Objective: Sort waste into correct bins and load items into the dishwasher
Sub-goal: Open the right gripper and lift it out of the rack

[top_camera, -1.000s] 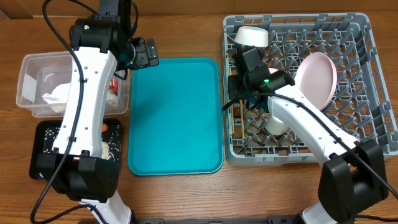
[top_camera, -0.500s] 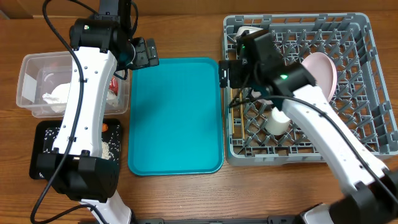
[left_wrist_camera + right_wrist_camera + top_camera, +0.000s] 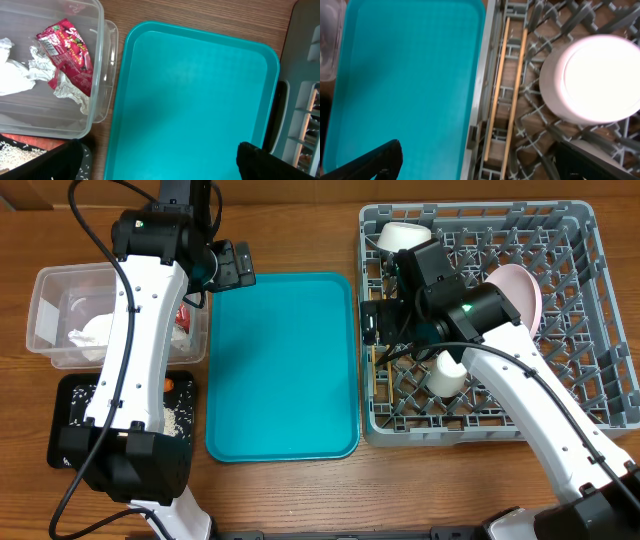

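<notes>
Right wrist: chopsticks [image 3: 497, 90] in rack [image 3: 479, 100], under wide-spread R pincer [image 3: 477, 155].

Down on the wooden table [image 3: 300, 220], four things lying flat; clear tub [image 3: 33, 320] at far left; black tray [image 3: 56, 442] just in front of it; teal tray [image 3: 280, 370] square in the middle; grey dish rack [image 3: 600, 370] on the right, just beside the teal tray.

Overhead, the left arm [image 3: 140, 330] blocks the middle of the clear tub [image 3: 40, 280] and the black tray [image 3: 65, 430]. The right arm [image 3: 520, 390] overlaps a white bowl's [image 3: 445, 380] edge in the dish rack [image 3: 600, 300]. Right wrist view: that bowl glares white, its surface detail lost.
</notes>
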`<action>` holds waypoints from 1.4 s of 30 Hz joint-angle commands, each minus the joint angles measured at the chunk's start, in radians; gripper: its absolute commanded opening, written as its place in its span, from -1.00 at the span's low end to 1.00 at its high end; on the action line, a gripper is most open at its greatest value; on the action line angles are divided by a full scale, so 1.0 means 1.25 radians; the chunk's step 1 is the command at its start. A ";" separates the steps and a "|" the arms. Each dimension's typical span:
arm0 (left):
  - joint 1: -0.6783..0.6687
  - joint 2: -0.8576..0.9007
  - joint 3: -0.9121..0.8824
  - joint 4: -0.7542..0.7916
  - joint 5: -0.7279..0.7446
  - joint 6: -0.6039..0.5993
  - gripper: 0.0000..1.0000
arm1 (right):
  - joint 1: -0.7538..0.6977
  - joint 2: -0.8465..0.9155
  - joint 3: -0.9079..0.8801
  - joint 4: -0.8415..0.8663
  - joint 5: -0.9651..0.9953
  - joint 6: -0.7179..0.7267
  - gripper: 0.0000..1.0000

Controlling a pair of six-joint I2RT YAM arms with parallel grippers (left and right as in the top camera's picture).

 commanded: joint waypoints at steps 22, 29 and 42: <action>0.005 0.002 -0.004 0.002 0.007 -0.002 1.00 | 0.001 -0.317 0.011 0.277 0.092 -0.002 1.00; 0.005 0.002 -0.004 0.002 0.007 -0.002 1.00 | -0.003 -0.518 -0.034 0.267 0.170 -0.003 1.00; 0.005 0.002 -0.004 0.002 0.007 -0.002 1.00 | -0.055 -0.861 -0.275 0.243 0.190 0.001 1.00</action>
